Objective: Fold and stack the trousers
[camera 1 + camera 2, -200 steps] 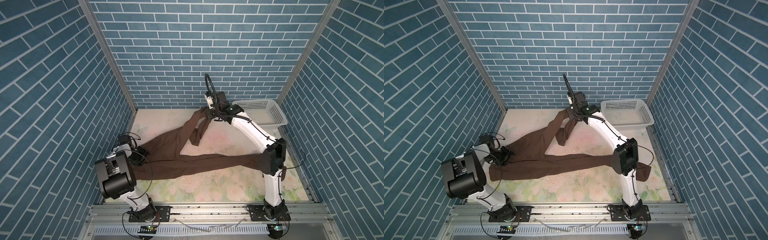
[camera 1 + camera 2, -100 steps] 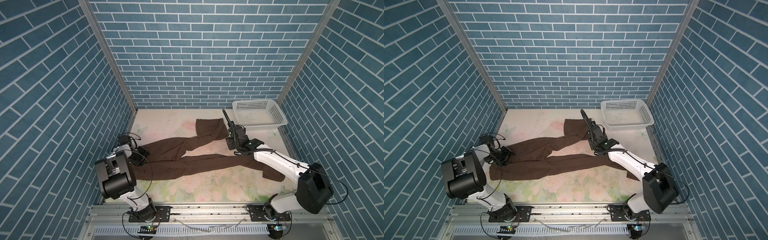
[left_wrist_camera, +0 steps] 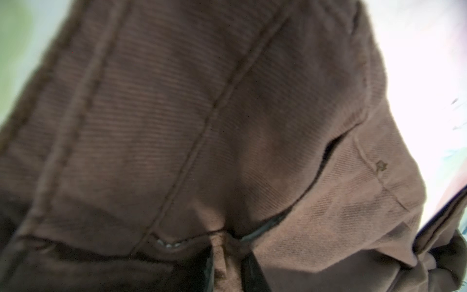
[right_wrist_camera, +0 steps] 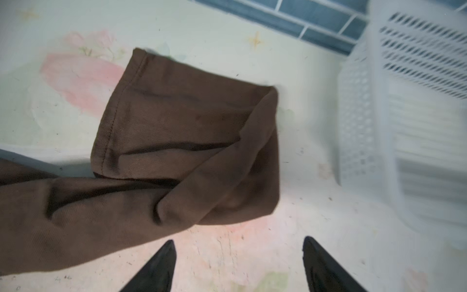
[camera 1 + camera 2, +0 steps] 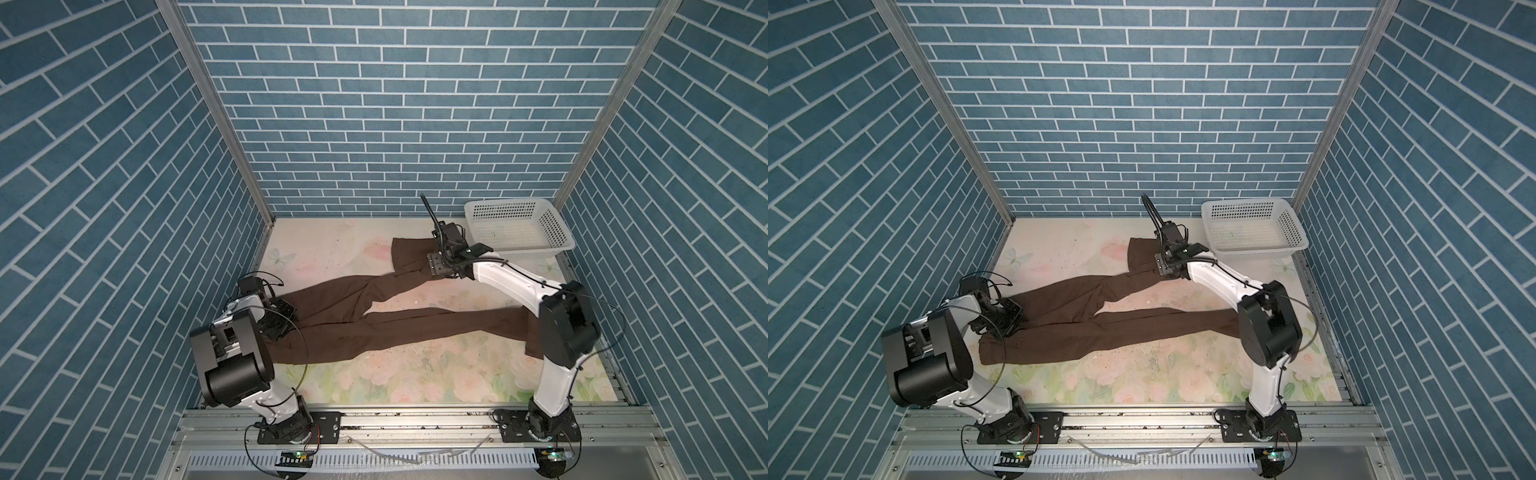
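Where trousers (image 5: 374, 328) end, right gripper (image 4: 239, 240) gapes.

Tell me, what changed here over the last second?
The right fingers let go of the dark brown soft fabric trousers. The raised far leg dropped flat, and they now hover open beside its cuff. The left fingers stayed at the waist end. The white perforated plastic basket stayed put.

Trousers (image 5: 415, 328) look soft matt brown twill cloth w/ stitched seams. Basket (image 5: 557, 228) is wht perforated plastic, smooth. Table cover (image 5: 374, 374): matt floral print, scuffed. Right gripper (image 4: 237, 265) fingers (image 4: 156, 270) matt blk.
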Controlling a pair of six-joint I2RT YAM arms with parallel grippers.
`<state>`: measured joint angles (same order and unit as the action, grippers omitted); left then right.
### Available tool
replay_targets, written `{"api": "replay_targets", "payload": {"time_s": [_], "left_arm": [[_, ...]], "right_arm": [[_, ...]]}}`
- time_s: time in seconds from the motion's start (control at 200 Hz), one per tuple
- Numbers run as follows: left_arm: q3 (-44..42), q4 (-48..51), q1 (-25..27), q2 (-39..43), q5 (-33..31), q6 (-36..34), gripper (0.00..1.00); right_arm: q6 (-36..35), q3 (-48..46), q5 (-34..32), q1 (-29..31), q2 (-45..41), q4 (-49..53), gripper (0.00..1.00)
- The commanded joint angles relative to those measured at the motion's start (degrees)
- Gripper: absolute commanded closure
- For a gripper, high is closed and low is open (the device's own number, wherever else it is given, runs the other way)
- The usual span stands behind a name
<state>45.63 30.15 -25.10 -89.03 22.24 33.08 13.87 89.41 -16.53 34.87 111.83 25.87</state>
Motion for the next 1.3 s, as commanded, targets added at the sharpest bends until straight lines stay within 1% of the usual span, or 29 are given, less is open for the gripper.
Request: {"api": "replay_targets", "payload": {"time_s": [0.0, 0.08, 0.195, 0.23, 0.335, 0.375, 0.42, 0.48, 0.5, 0.505, 0.515, 0.59, 0.625, 0.67, 0.79, 0.825, 0.86, 0.885, 0.92, 0.975, 1.035, 1.055, 1.09, 1.14, 1.15, 1.18, 1.2, 1.26, 1.295], "left_arm": [[-2.34, 6.22, 0.14, 2.30, -2.47, -2.14, 0.79], [-3.49, 6.60, -0.03, 3.24, -3.17, -2.31, 0.80], [-4.69, 7.64, -1.13, 3.91, -5.27, -2.45, 0.86], [-5.15, 7.59, -1.81, 4.03, -5.36, -2.43, 0.87], [-5.42, 7.67, -3.32, 4.05, -6.04, -2.10, 0.91], [-5.44, 7.82, -3.70, 4.06, -6.46, -1.96, 0.92], [-5.44, 7.64, -3.99, 4.13, -6.61, -1.64, 0.93], [-5.46, 7.42, -4.26, 4.22, -6.60, -1.36, 0.93], [-5.43, 7.28, -4.37, 4.22, -6.56, -1.26, 0.93], [-5.40, 7.24, -4.35, 4.26, -6.53, -1.31, 0.93], [-5.42, 7.15, -4.41, 4.23, -6.56, -1.34, 0.93], [-5.44, 6.63, -4.53, 3.89, -5.93, -1.31, 0.93], [-5.46, 6.39, -4.60, 3.62, -5.67, -1.34, 0.93], [-6.75, 6.19, -4.73, 3.11, -5.42, -1.36, 0.94], [-6.61, 5.70, -5.13, 1.97, -4.86, -1.41, 0.95], [-6.55, 5.56, -5.42, 1.81, -4.69, -1.38, 0.95], [-6.48, 5.51, -5.56, 1.78, -4.59, -1.27, 0.95], [-6.43, 5.47, -5.66, 1.77, -4.58, -1.18, 0.95], [-6.38, 5.34, -5.83, 1.78, -4.59, -1.19, 0.95], [-6.25, 5.19, -6.22, 1.89, -4.75, -0.98, 0.95], [-6.08, 5.06, -6.61, 1.78, -4.70, -0.76, 0.96], [-5.93, 5.13, -6.92, 1.68, -4.80, -0.78, 0.95], [-5.88, 5.12, -7.24, 1.60, -4.86, -0.74, 0.96], [-5.90, 5.33, -7.98, 1.56, -4.65, -0.69, 0.96], [-5.88, 5.42, -8.19, 1.51, -4.73, -0.70, 0.96], [-5.86, 5.44, -8.95, 1.58, -4.66, -0.68, 0.97], [-5.81, 5.59, -9.47, 1.71, -4.49, -0.73, 0.97], [-5.85, 5.99, -11.43, 2.26, -4.12, -0.91, 0.97], [-5.90, 6.24, -12.65, 2.79, -3.92, -1.00, 0.97]], "right_arm": [[7.44, 7.63, 7.11, -4.69, 5.74, 6.80, 0.23], [10.40, 11.75, 9.70, -6.82, 9.91, 7.94, 0.21], [12.35, 16.42, 14.11, -8.75, 13.41, 7.89, 0.21], [12.61, 17.27, 15.57, -9.01, 15.79, 7.54, 0.24], [13.02, 18.66, 20.66, -9.47, 17.60, 5.12, 0.31], [13.02, 19.34, 21.21, -9.47, 18.31, 4.70, 0.33], [13.03, 20.87, 23.49, -9.47, 19.44, 4.95, 0.38], [12.86, 24.05, 25.42, -9.47, 21.52, 6.32, 0.47], [12.85, 25.13, 26.12, -9.43, 22.26, 6.88, 0.52], [12.85, 25.73, 26.38, -9.46, 22.68, 7.21, 0.55], [12.89, 26.13, 26.55, -9.47, 22.84, 7.37, 0.56], [13.09, 31.45, 28.79, -9.47, 25.35, 9.63, 0.81], [13.35, 33.55, 29.65, -9.47, 25.93, 10.23, 0.88], [13.46, 37.20, 30.91, -9.47, 26.49, 11.26, 1.00], [12.80, 48.48, 33.48, -9.40, 25.33, 13.86, 1.00], [12.07, 49.96, 33.36, -9.46, 23.46, 14.48, 1.00], [11.22, 49.55, 32.87, -9.47, 20.02, 14.60, 1.00], [10.55, 47.20, 32.59, -9.47, 17.84, 14.06, 1.00], [9.69, 42.41, 32.22, -9.47, 12.52, 12.09, 1.00], [9.25, 28.81, 30.69, -9.47, 3.05, 6.48, 1.00], [9.57, 12.96, 27.35, -9.47, -7.44, -0.68, 1.00], [9.77, 5.98, 25.77, -9.57, -11.31, -3.27, 1.00], [9.84, -0.36, 24.24, -9.56, -15.34, -5.18, 1.00], [10.14, -10.78, 21.92, -9.73, -21.02, -6.28, 0.91], [10.27, -13.12, 20.11, -9.80, -22.43, -6.18, 0.89], [10.73, -17.40, 18.67, -9.97, -24.78, -5.76, 0.86], [11.19, -20.12, 17.71, -10.12, -26.49, -5.29, 0.81], [12.45, -28.84, 15.44, -10.88, -31.55, -3.82, 0.57], [13.34, -32.74, 13.87, -11.40, -34.13, -2.73, 0.47]]}}
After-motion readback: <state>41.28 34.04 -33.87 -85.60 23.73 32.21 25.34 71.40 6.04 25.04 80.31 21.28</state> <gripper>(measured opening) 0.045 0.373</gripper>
